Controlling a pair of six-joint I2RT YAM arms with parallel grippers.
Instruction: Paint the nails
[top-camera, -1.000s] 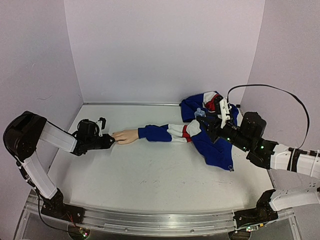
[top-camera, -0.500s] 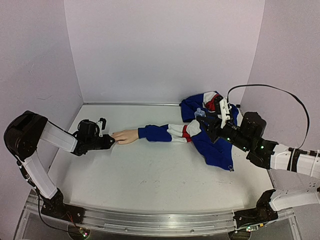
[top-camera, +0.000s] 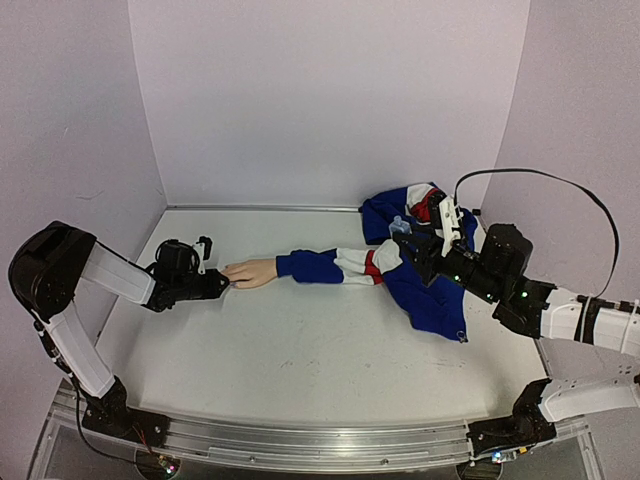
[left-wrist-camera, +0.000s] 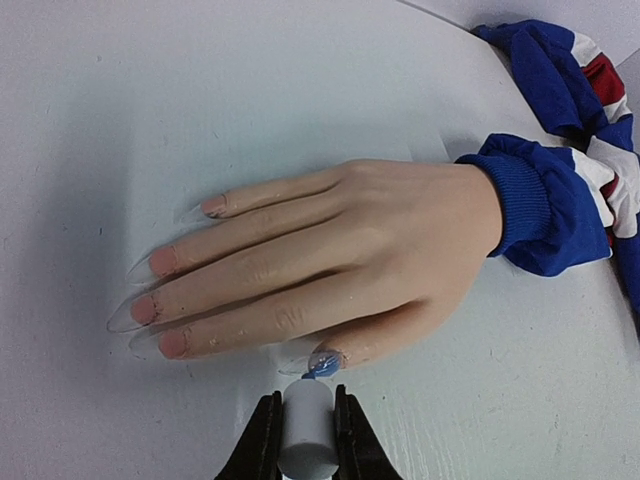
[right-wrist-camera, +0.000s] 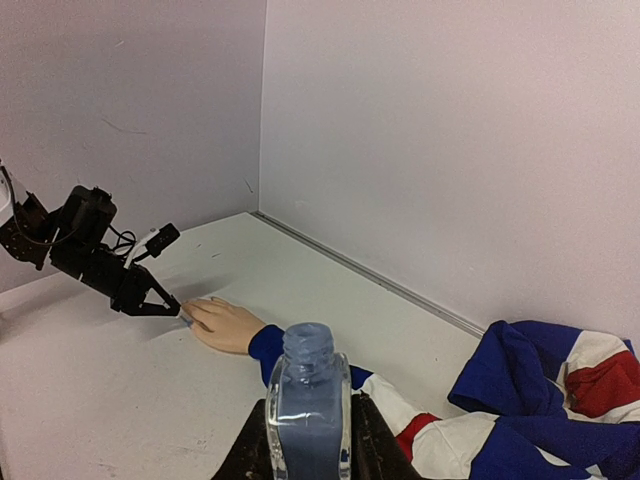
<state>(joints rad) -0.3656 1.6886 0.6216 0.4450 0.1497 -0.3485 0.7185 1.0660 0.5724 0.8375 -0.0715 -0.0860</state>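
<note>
The pale mannequin hand lies palm down on the table, a blue sleeve cuff at its wrist. Its long clear nails point left. The thumb nail carries wet blue polish. My left gripper is shut on a white brush cap, and the blue brush tip touches the thumb nail. In the top view the left gripper sits at the hand's fingertips. My right gripper is shut on an open clear bottle of blue polish, held upright above the jacket.
A blue, white and red jacket is bunched at the back right, its sleeve stretching left to the hand. Walls close in the table at the back and both sides. The right arm's cable loops above it.
</note>
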